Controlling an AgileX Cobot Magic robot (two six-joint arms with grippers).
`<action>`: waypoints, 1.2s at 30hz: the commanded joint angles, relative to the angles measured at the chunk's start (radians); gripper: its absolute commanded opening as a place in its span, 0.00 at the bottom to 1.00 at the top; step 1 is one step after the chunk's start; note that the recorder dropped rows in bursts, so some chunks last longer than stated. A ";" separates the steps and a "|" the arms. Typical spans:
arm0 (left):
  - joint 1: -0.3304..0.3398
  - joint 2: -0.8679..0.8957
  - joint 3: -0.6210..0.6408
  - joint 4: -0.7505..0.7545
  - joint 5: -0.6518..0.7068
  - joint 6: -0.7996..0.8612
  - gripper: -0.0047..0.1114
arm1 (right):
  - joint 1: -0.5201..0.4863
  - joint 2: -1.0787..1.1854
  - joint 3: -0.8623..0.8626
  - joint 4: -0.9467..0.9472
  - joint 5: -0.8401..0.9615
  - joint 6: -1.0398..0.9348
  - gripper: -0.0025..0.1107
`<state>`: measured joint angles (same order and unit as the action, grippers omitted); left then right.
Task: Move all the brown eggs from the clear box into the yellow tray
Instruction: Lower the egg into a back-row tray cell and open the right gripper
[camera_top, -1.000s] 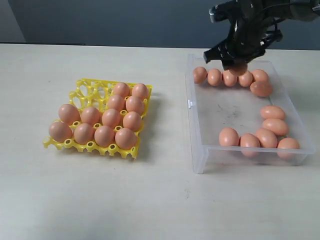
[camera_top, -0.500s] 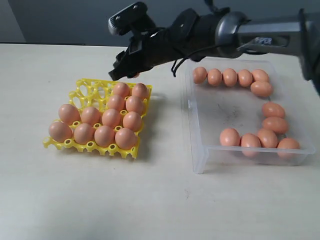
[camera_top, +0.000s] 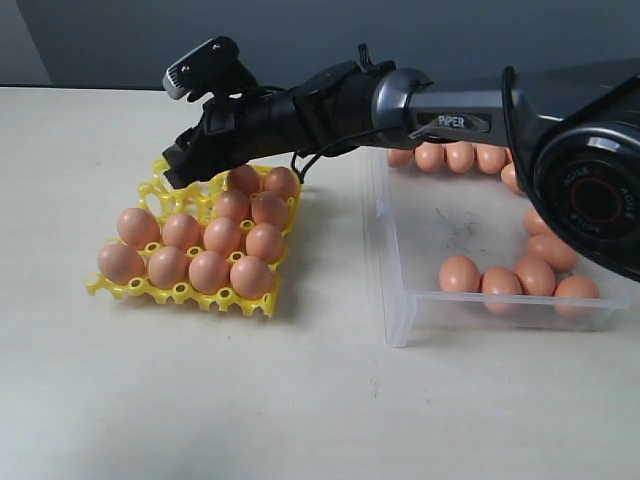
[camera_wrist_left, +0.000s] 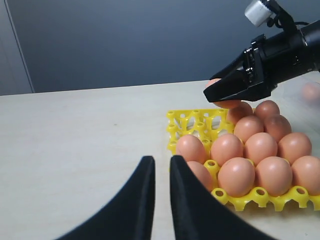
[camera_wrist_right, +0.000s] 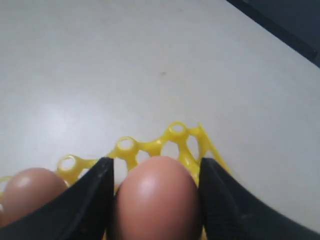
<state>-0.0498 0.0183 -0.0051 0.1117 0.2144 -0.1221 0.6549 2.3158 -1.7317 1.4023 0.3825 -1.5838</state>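
Exterior overlooks table; wrist views—low, close—share the yellow tray (camera_top: 160, 185).

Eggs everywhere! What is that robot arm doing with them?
The right gripper is holding one brown egg between its fingers, just above the empty cups at the far corner of the yellow tray. The tray already has twelve eggs in it. More eggs sit in the clear box, waiting their turn. The left gripper hangs near the tray with nothing in it, its fingers close together.
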 joint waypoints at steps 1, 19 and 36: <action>-0.002 0.006 0.005 0.002 -0.006 -0.001 0.15 | 0.007 0.029 -0.009 0.110 0.068 -0.027 0.02; -0.002 0.006 0.005 0.002 -0.006 -0.001 0.15 | 0.007 0.087 -0.009 0.248 0.103 -0.226 0.02; -0.002 0.006 0.005 0.002 -0.006 -0.001 0.15 | 0.013 0.102 -0.058 0.244 0.081 -0.261 0.02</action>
<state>-0.0498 0.0183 -0.0051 0.1117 0.2144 -0.1221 0.6667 2.4196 -1.7816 1.6443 0.4591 -1.8360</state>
